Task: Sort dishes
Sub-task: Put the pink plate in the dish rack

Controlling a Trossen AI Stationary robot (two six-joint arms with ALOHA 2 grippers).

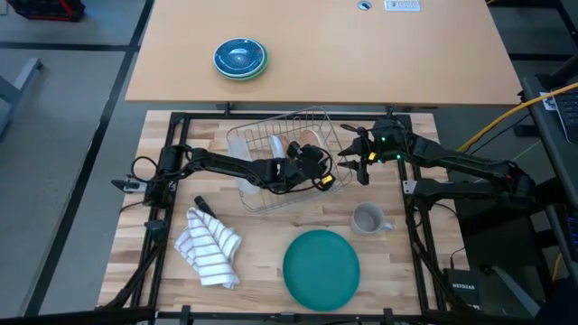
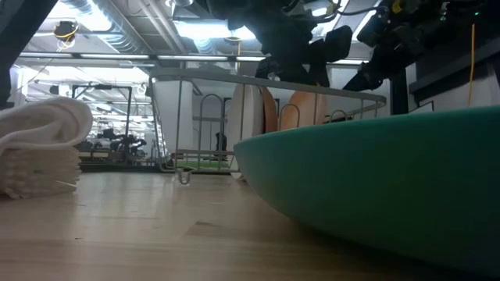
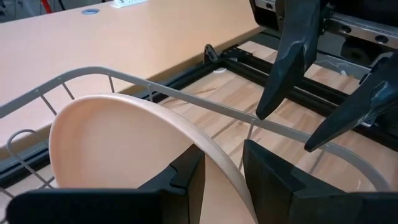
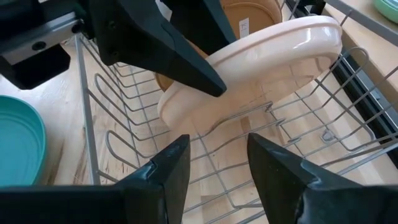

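Observation:
A wire dish rack (image 1: 262,135) stands mid-table. In it a small peach plate (image 4: 261,62) leans tilted, with a tan plate (image 4: 249,15) standing behind it. My left gripper (image 3: 224,162) reaches into the rack from the table's left and is shut on the peach plate. My right gripper (image 4: 217,149) is open and empty, just right of the rack and above its right rim, facing the left gripper. The dark green plate (image 1: 321,268) lies flat on the table near the front edge. My left gripper pinches the peach plate's upper rim (image 3: 217,155) between its two fingers, one finger (image 4: 180,68) on each face. The fingers come slanting down from the table's left. The plate stays tilted, with its lower edge (image 4: 186,118) among the rack's wires.
A grey mug (image 1: 368,219) stands right of centre, between the rack and the green plate. A striped white towel (image 1: 209,246) lies at the front left. Blue bowls stacked on green (image 1: 240,59) sit on the far desk.

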